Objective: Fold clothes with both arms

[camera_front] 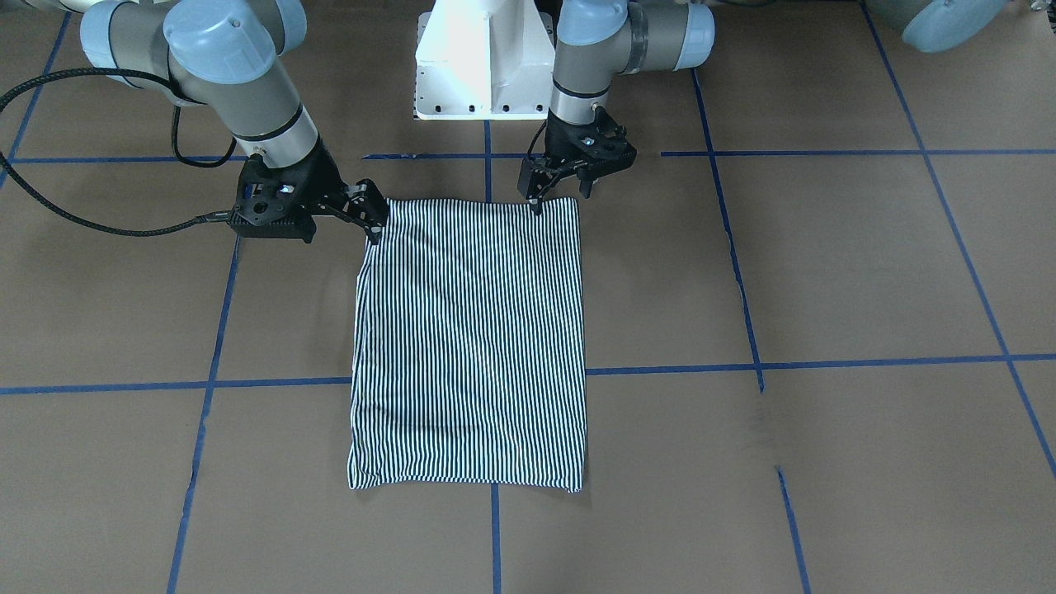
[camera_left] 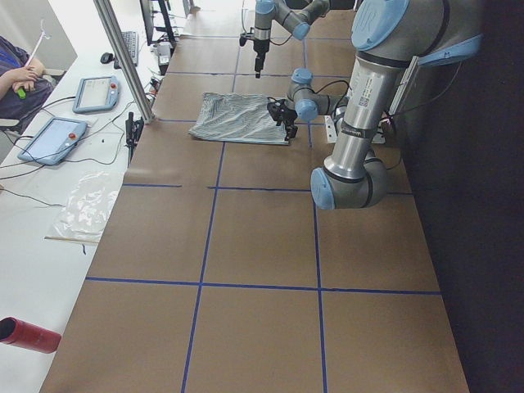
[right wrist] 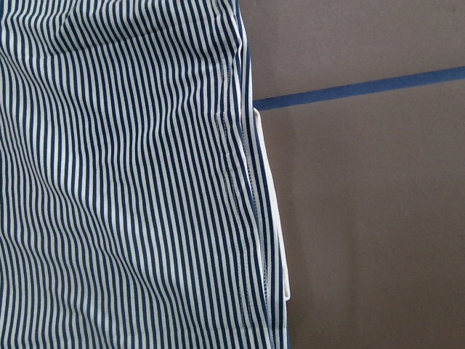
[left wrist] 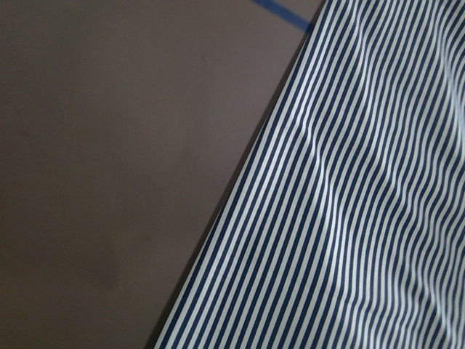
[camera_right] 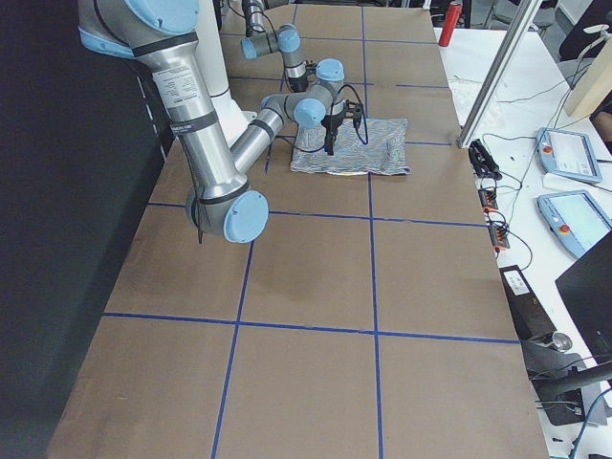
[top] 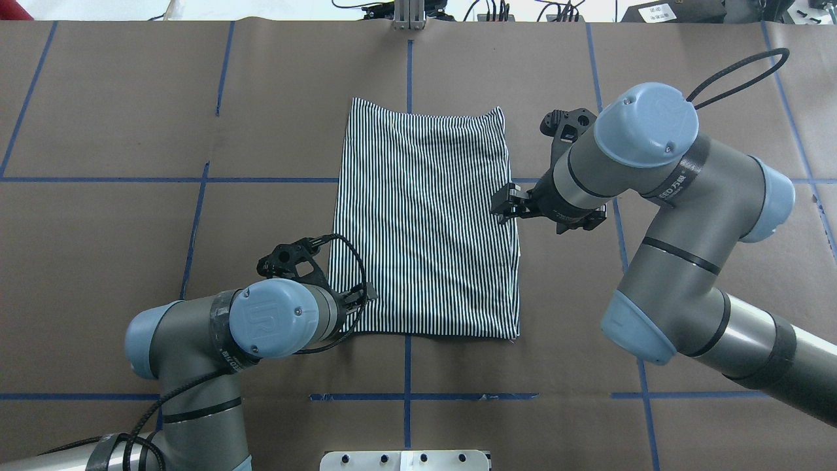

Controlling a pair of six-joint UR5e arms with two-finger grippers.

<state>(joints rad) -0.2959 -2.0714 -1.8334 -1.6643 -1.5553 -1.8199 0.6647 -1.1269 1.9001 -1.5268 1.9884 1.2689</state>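
Observation:
The striped polo shirt point(camera_front: 470, 346) lies flat on the brown table, folded into a rectangle; its collar, placket and logo are hidden. It also shows in the overhead view point(top: 425, 222). My left gripper point(camera_front: 563, 194) is open, its tips just above the shirt's near-robot corner on my left. My right gripper point(camera_front: 375, 219) hovers at the shirt's edge on my right, near the middle of that edge, and looks open. Neither holds cloth. The left wrist view shows the shirt's edge point(left wrist: 349, 203). The right wrist view shows a cream strip point(right wrist: 272, 218) peeking out at the edge.
The white pedestal base point(camera_front: 483, 66) stands just behind the shirt's near-robot edge. Blue tape lines point(camera_front: 272, 384) cross the brown table. A side bench with tablets point(camera_left: 53, 139) and a red can point(camera_left: 29, 334) runs along the table's far side.

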